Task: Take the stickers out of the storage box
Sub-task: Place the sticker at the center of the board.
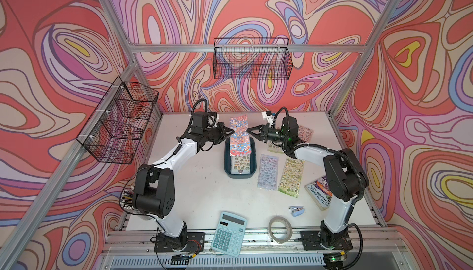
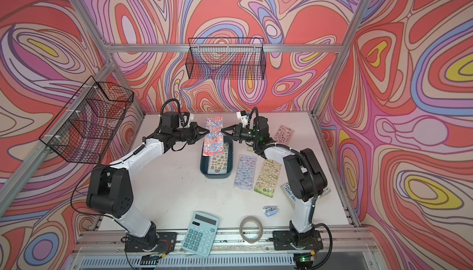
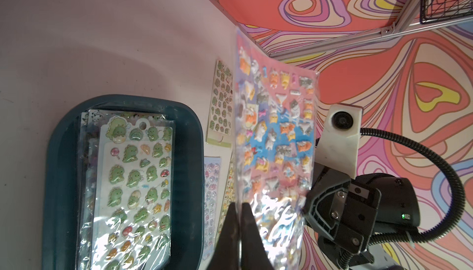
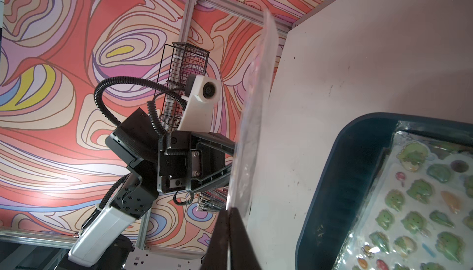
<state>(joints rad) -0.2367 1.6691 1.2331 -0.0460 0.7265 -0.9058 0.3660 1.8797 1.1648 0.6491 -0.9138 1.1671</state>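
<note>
A pink-and-blue sheet of stickers (image 1: 239, 135) (image 3: 276, 133) hangs above the far end of the dark teal storage box (image 1: 227, 164) (image 2: 203, 165). My left gripper (image 1: 231, 132) (image 3: 240, 204) is shut on the sheet's left edge. My right gripper (image 1: 248, 130) (image 4: 228, 211) is shut on its right edge. More stickers lie stacked in the box, with a green dinosaur sheet (image 3: 138, 179) (image 4: 422, 204) on top. On the table to the right lie a purple sheet (image 1: 268, 171), a yellow-green sheet (image 1: 290, 176) and a pink sheet (image 1: 305, 132).
A paperback book (image 1: 318, 192), a blue stapler (image 1: 296, 210), a tape roll (image 1: 280, 229) and a teal calculator (image 1: 229, 233) sit toward the front. Black wire baskets hang on the back wall (image 1: 252, 59) and the left wall (image 1: 117, 120). A pen holder (image 1: 126, 199) stands behind the left arm.
</note>
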